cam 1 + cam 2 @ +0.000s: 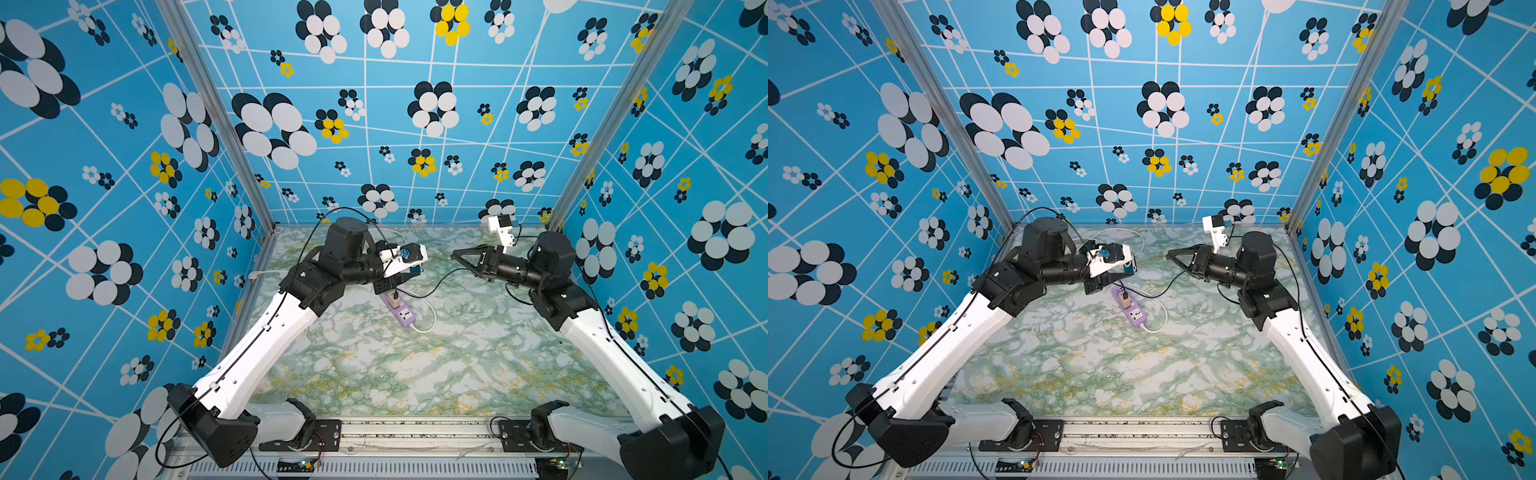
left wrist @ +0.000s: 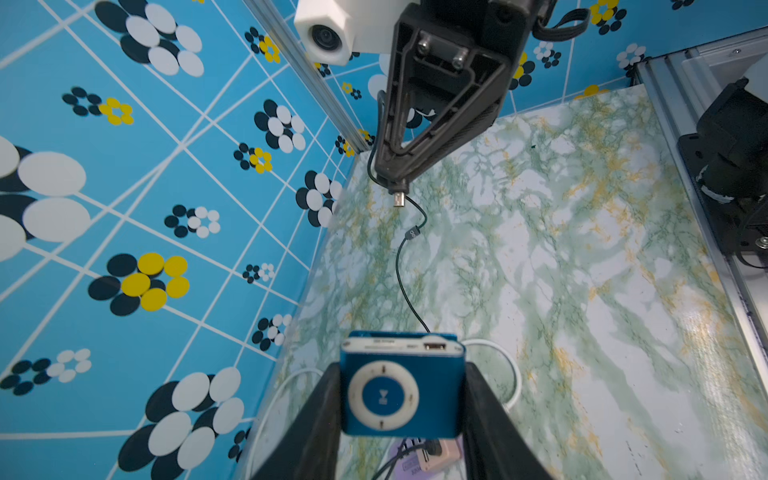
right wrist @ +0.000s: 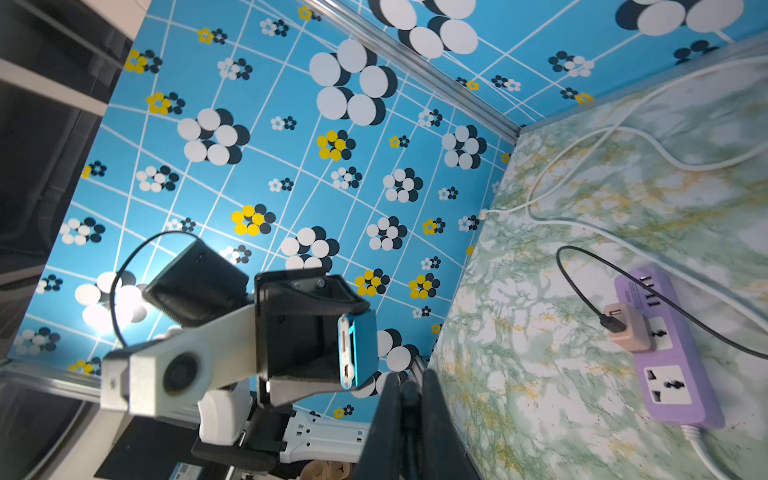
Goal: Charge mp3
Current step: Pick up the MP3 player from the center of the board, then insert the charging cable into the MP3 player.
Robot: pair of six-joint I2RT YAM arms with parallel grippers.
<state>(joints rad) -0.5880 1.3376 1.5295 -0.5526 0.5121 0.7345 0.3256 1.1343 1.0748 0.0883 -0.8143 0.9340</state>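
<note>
The mp3 (image 2: 401, 390) is a small blue player with a pale control ring, and my left gripper (image 2: 401, 370) is shut on its two sides. It is held above the table's back part (image 1: 416, 269) (image 1: 1129, 268), with its port edge (image 2: 434, 345) turned toward the right arm. My right gripper (image 1: 453, 254) (image 3: 409, 399) is shut on the plug (image 2: 399, 199) of a black cable (image 2: 401, 266). The metal tip sticks out past the fingertips. A clear gap separates the plug from the mp3 (image 3: 359, 349).
The black cable (image 1: 432, 286) runs to a pinkish cube charger (image 1: 392, 300) (image 3: 627, 328) plugged into a lilac power strip (image 1: 405, 316) (image 3: 665, 353) lying mid-table. The strip's white cord (image 1: 430, 324) loops toward the back wall. Patterned walls close in three sides.
</note>
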